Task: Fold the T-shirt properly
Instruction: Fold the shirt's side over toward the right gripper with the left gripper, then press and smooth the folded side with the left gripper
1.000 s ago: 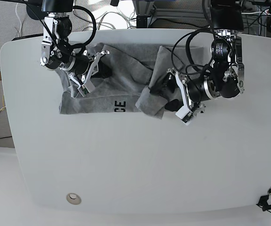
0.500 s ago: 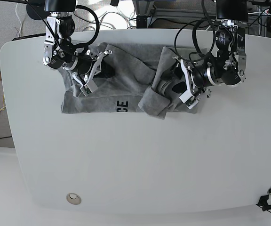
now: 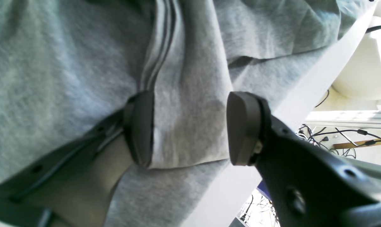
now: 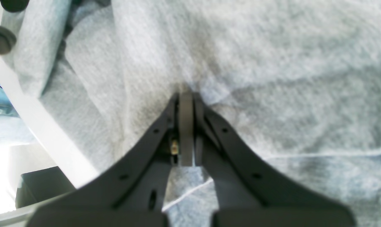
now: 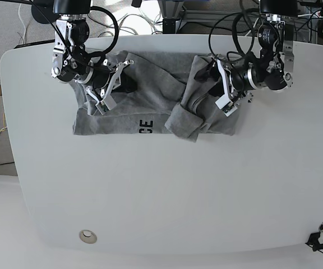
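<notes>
The heather-grey T-shirt (image 5: 150, 95) lies crumpled along the far side of the white table (image 5: 150, 196), with the black letters "CE" (image 5: 143, 126) showing at its front edge. My left gripper (image 5: 213, 84) is over the shirt's bunched right part. In the left wrist view the left gripper (image 3: 190, 129) is open, its fingers (image 3: 140, 126) on either side of a fold of the grey shirt (image 3: 67, 63). My right gripper (image 5: 119, 84) is on the shirt's left part. In the right wrist view the right gripper (image 4: 185, 104) is shut, with the shirt fabric (image 4: 272, 78) puckered at its tips.
The table's far edge runs just behind the shirt; it shows in the left wrist view (image 3: 319, 78) and the right wrist view (image 4: 36, 126). Cables and equipment hang beyond it (image 5: 167, 17). A round grommet (image 5: 87, 236) sits near the front left edge.
My left arm has moved toward the table's far edge, uncovering the shirt's front right corner. The right arm has stayed almost still.
</notes>
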Tool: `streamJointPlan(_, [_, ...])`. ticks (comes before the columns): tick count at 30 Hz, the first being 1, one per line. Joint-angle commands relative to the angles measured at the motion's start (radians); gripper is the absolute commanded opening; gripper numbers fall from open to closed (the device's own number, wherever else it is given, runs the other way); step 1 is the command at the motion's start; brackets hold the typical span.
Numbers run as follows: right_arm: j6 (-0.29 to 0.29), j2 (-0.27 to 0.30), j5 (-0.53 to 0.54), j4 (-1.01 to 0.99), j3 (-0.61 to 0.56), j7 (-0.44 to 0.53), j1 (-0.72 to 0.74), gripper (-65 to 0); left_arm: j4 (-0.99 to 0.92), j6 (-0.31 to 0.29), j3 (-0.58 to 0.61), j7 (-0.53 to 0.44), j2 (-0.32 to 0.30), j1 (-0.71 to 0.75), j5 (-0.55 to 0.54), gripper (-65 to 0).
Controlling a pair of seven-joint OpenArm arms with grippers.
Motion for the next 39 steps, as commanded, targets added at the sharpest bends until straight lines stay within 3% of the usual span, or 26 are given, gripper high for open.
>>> streamJointPlan(1, [-0.009,0.007,-0.049,0.0,0.0,-0.048,-0.002,-65.0,0.013,-0.005,0.007,-0.02,-0.004,-0.009,-0.022,-32.4])
streamJointPlan(8, [-0.009,0.007,-0.049,0.0,0.0,-0.048,-0.005,-65.0,0.013,-0.005,0.116,-0.022,0.0,0.002,-0.025,-32.4])
streamJointPlan(16, [-0.009,0.007,-0.047,0.0,0.0,-0.048,-0.006,-65.0,0.021,-0.005,0.145,-0.022,0.082,0.002,-0.03,-32.4])
streamJointPlan(27, [-0.009,0.007,-0.047,0.0,0.0,-0.048,-0.008,-65.0,0.045,-0.005,0.237,-0.02,0.141,-0.055,-0.109,-32.4])
streamJointPlan(33, [-0.009,0.007,-0.049,0.0,0.0,-0.048,-0.008,-65.0,0.104,-0.005,0.245,-0.019,0.137,-0.098,-0.158,-32.4])
streamJointPlan(39, [-0.009,0.006,-0.049,0.0,0.0,-0.048,-0.005,-65.0,0.107,-0.005,0.207,-0.019,0.026,-0.125,-0.177,-32.4])
